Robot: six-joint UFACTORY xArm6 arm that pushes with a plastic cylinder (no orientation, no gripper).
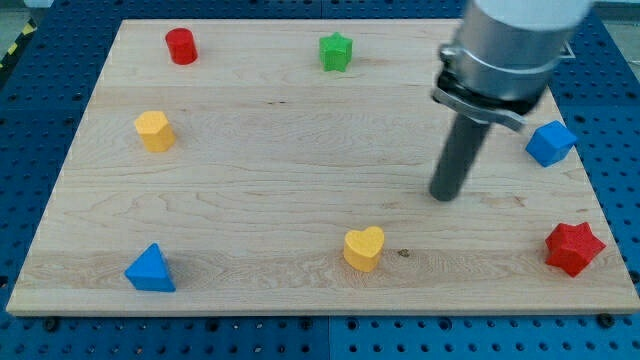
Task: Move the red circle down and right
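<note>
Camera view: seven small blocks on the pale wooden worktop (300,160); my arm shows at the upper right, its dark rod pointing down.
One red circle (181,46), one red star (574,248), one green star (336,52), two yellow blocks, two blue; my tip (444,195) stands well apart from the circle.

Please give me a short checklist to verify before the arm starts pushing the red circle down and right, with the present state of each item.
1. Red circle visible at the view's top left: ok.
2. My tip touching it: not ok; it is far to the view's right.
3. Board down-right of the circle free: ok.
4. Yellow block outside that path, below-left: ok.
5. Green star apart from the circle: ok.
</note>
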